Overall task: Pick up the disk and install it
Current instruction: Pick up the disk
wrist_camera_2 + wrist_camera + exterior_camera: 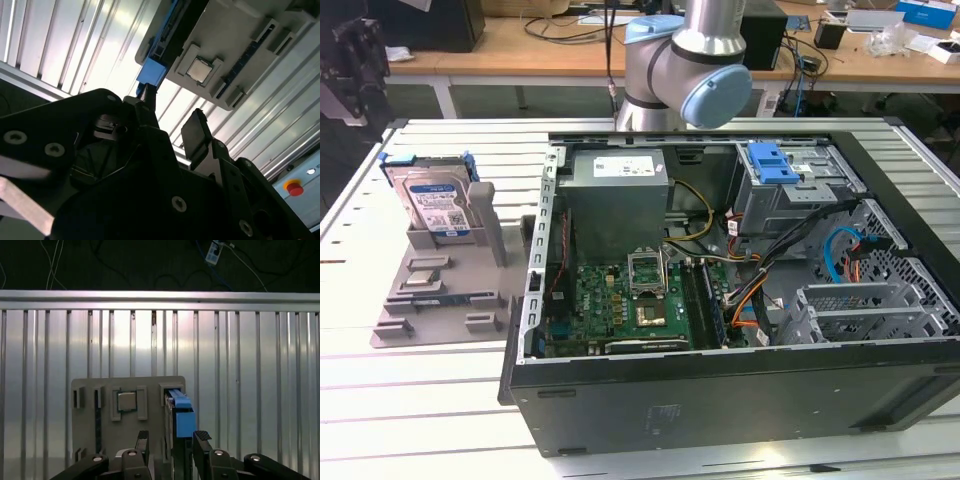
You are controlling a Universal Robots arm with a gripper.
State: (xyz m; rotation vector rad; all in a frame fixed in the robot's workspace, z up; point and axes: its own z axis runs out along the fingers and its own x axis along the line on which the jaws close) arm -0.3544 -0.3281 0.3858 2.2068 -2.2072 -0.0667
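The disk (435, 205) is silver with a blue-and-white label and blue rails; its stand (492, 225) is grey.

Disk (437, 207): silver, blue-white label, blue rails, upright in grey holder (440, 290).

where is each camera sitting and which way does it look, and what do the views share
Exterior view: off the arm, looking down at the open computer case and the disk standing in the grey holder; the arm's joint shows beyond the case.
First wrist view: on the wrist, looking down past the open claw at the disk, edge-on in the holder.
Second wrist view: on the wrist, behind the claw's fingers, looking aslant at the holder.
Shared: all show disk and holder; both wrist views show the claw.
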